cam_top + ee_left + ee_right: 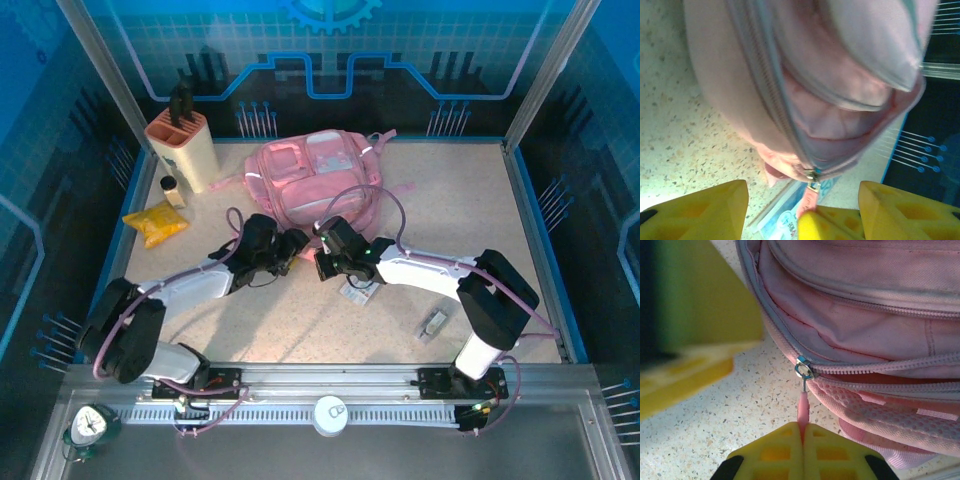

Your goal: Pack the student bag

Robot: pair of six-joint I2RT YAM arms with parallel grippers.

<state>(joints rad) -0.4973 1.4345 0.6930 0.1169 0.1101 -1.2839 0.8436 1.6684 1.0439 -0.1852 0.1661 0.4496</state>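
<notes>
One student bag (pixel 315 180) is lying at far centre of the table (pixel 480 200); right gripper (pixel 802 429) is pinching its pink zipper pull (pixel 803 410) at the near edge; left gripper (pixel 802 192) is hovering released beside it.

Back left on the speckled pale tabletop (pixel 455 200) stands a cream knife block (pixel 185 152) with dark handles poking up. Just beside it, on the nearer side, is a small jar with a dark cap (pixel 172 190), and nearer again lies a crumpled yellow packet (pixel 155 224). Over on the right lies a small flat grey piece (pixel 433 325), and on the metal rail sits a white round disc (pixel 330 414).
</notes>
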